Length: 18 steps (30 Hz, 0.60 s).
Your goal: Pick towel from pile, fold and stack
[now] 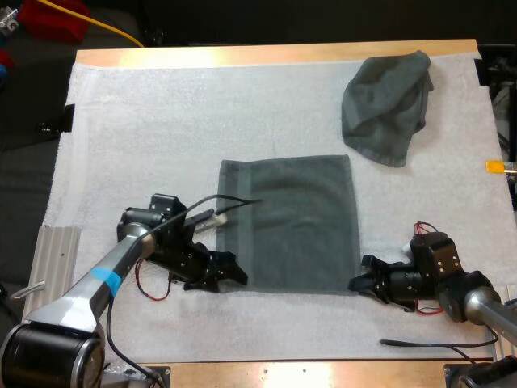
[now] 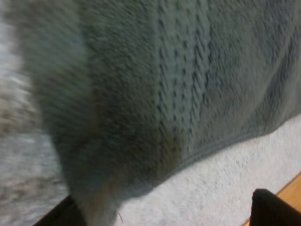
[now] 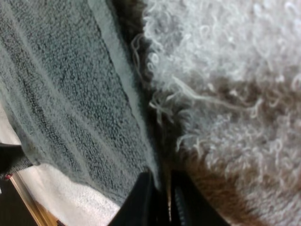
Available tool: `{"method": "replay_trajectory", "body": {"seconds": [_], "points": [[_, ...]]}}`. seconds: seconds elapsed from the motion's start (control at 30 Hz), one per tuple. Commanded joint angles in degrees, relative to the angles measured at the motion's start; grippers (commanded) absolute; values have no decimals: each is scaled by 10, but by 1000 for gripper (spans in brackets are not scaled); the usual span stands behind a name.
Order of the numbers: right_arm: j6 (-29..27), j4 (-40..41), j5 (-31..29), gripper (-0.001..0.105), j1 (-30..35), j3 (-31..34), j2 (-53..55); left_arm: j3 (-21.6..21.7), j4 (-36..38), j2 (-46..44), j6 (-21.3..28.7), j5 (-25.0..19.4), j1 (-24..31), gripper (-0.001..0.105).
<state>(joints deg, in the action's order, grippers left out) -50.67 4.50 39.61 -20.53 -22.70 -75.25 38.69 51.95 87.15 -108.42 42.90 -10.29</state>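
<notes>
Left gripper (image 1: pixel 226 276): lower left of frame, your fingers apart, holding nothing.
Flat dark grey-green cloth towel (image 1: pixel 295 222): middle, lower left corner just right of that gripper.
Right gripper (image 1: pixel 358 283): lower right, pinching the towel's corner.

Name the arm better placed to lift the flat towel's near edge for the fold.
Right, probably. The right fingers pinch the flat dark grey-green cloth towel at its near right corner; the left fingers stand apart at the near left corner, gripping nothing.
</notes>
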Motion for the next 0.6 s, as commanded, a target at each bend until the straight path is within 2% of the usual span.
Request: {"method": "replay_trajectory", "body": {"seconds": [0.0,0.17,0.33,0.47,0.57], "points": [[-9,22,1,3,2,6,-4,0,-7,4,-6,8,-12,68],[-9,22,2,3,2,6,-4,0,-48,4,-52,-10,-52,68],[-9,22,3,3,2,6,-4,0,-57,4,-58,-10,-57,67],[-9,22,3,3,2,6,-4,0,-52,4,-58,-32,-57,48],[-9,18,3,3,2,6,-4,0,-43,4,-58,-54,-57,42]]}}
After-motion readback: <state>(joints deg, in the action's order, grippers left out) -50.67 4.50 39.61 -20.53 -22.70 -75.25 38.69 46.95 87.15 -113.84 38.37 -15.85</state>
